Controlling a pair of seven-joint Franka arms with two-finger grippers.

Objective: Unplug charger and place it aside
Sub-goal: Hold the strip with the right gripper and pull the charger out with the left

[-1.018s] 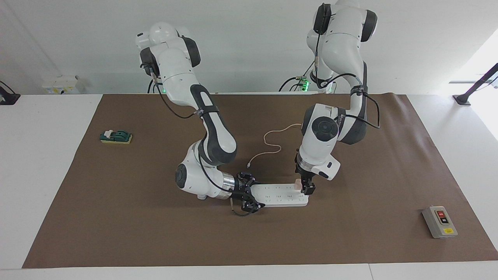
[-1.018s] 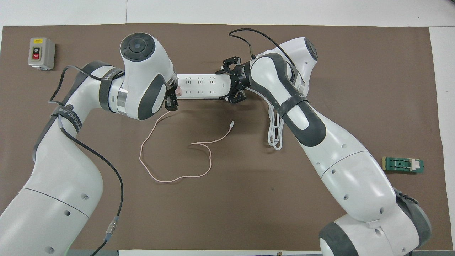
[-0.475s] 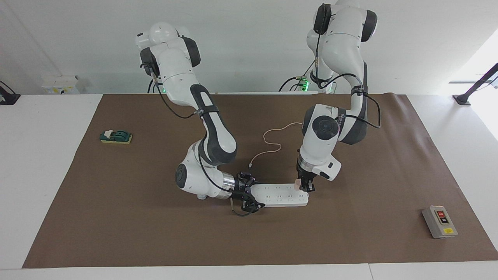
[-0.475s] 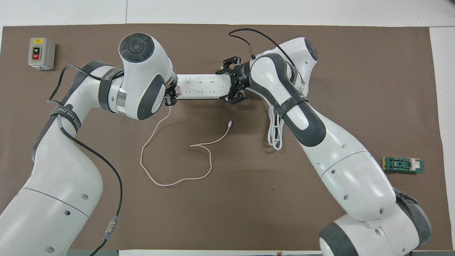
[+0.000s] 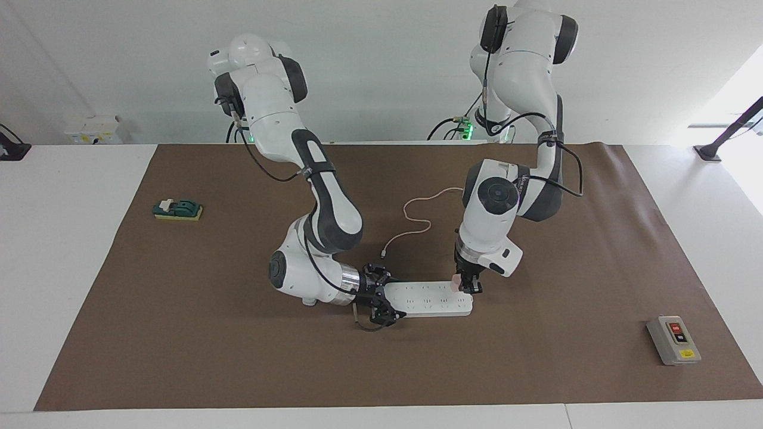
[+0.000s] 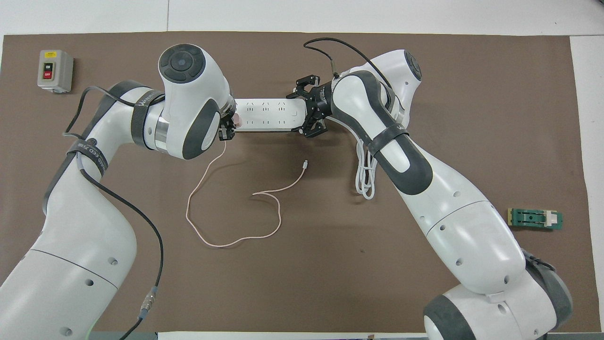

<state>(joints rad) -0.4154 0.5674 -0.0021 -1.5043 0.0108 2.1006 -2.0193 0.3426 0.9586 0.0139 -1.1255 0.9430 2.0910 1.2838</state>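
Note:
The pale pink charger (image 5: 456, 282) is plugged into the white power strip (image 5: 429, 299) at the strip's end toward the left arm. My left gripper (image 5: 467, 286) points down and is shut on the charger. In the overhead view the charger (image 6: 238, 122) peeks out beside the left gripper (image 6: 228, 128). Its thin pink cable (image 6: 207, 241) loops over the mat nearer to the robots. My right gripper (image 5: 381, 301) lies low and is shut on the strip's other end; the overhead view shows it (image 6: 307, 111) there on the strip (image 6: 269, 113).
The strip's white cord (image 6: 365, 179) lies bundled under the right arm. A grey switch box (image 5: 673, 339) sits toward the left arm's end, farther from the robots. A small green block (image 5: 177, 209) sits toward the right arm's end. A brown mat (image 5: 536, 369) covers the table.
My left gripper has closed its fingers on the charger. The cable near the charger has shifted slightly. The right gripper and the strip have not moved.

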